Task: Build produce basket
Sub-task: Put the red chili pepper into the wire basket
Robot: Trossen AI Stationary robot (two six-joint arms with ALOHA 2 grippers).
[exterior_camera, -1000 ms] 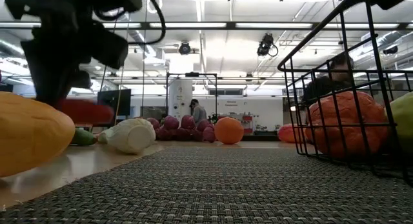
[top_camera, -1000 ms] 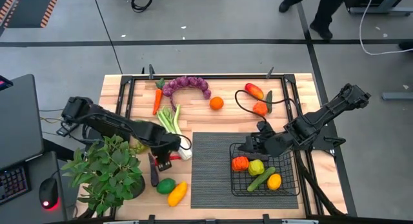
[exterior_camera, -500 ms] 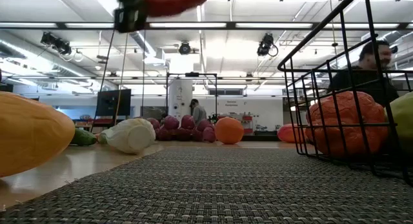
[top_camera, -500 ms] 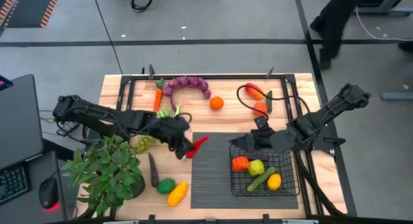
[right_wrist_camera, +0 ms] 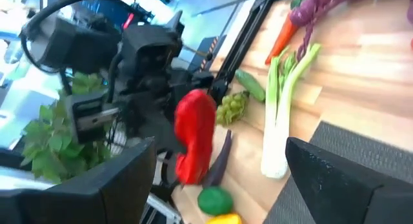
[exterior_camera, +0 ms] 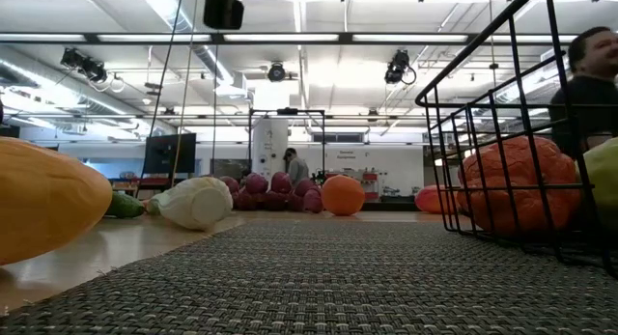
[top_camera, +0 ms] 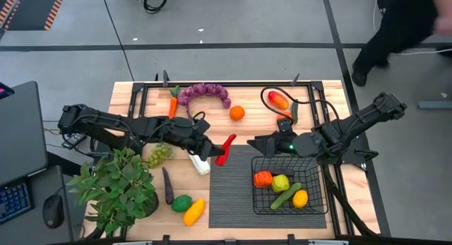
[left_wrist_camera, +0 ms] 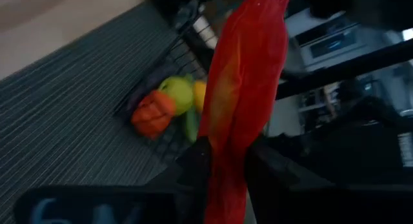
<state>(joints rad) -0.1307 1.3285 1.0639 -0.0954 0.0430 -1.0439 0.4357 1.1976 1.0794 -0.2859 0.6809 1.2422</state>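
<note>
Robotics lab (strip lights (exterior_camera: 319, 38), tank (exterior_camera: 269, 145))

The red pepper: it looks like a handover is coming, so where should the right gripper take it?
The left gripper holds the red pepper around its middle. Probably a free end, approached from the right gripper's own side: both ends stick out past the left gripper's fingers.

Red pepper (left_wrist_camera: 242, 114): lower end cut off by the frame edge.
Basket (exterior_camera: 512, 132): right side cut off.
</note>
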